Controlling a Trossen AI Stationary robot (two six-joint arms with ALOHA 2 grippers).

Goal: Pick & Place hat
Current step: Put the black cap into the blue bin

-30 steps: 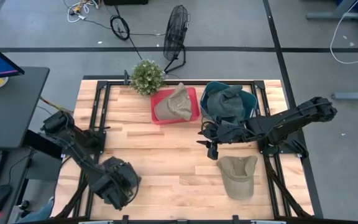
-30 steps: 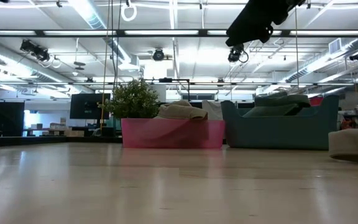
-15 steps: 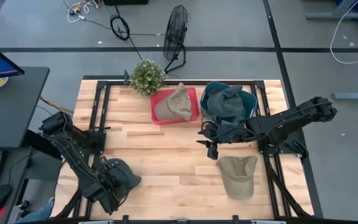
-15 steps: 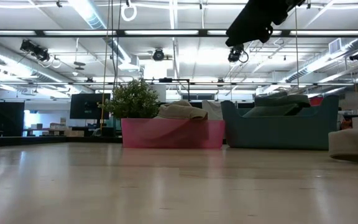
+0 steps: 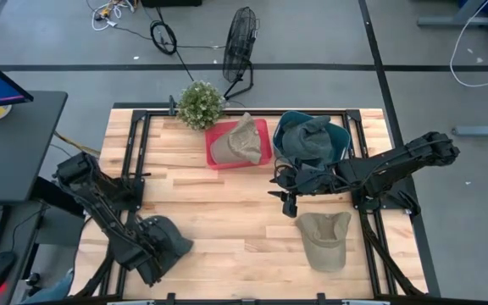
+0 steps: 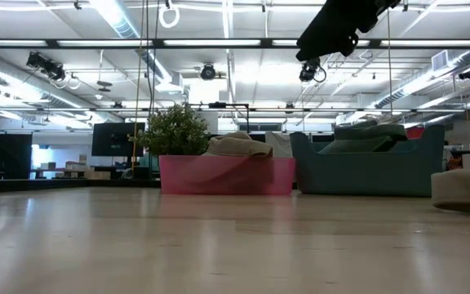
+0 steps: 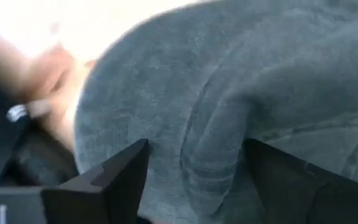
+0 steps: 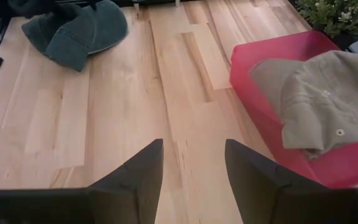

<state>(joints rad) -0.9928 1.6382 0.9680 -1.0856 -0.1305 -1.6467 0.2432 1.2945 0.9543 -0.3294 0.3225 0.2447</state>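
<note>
A dark green hat [image 5: 168, 235] lies flat on the table near its near-left corner; it also shows as the dark green hat [image 8: 73, 28] in the right wrist view. My left gripper [image 5: 148, 261] is low at the hat's near-left side, open, and the hat's cloth [image 7: 229, 93] fills its wrist view. A khaki hat [image 5: 324, 239] lies on the table's near-right part. My right gripper [image 5: 285, 195] hovers open above the table, between the bins and the khaki hat, touching nothing. My left gripper [image 7: 196, 186] comes at the dark hat slanting down from the near-left. Its open fingers [image 7: 120, 180] stand on either side of a raised ridge of the cloth [image 7: 213, 162]. Whether they touch it I cannot tell. The hat lies on the table.
A pink bin [image 5: 263, 129] at the far edge holds a khaki hat [image 5: 237, 142]. Beside it a blue bin [image 5: 343, 135] holds dark hats [image 5: 307, 137]. A small potted plant [image 5: 200, 103] stands left of the pink bin. Bare wood lies mid-table.
My left gripper has drawn back from over the dark hat toward the table's near-left corner, so more of the hat now shows flat on the wood. The right arm has kept still.
</note>
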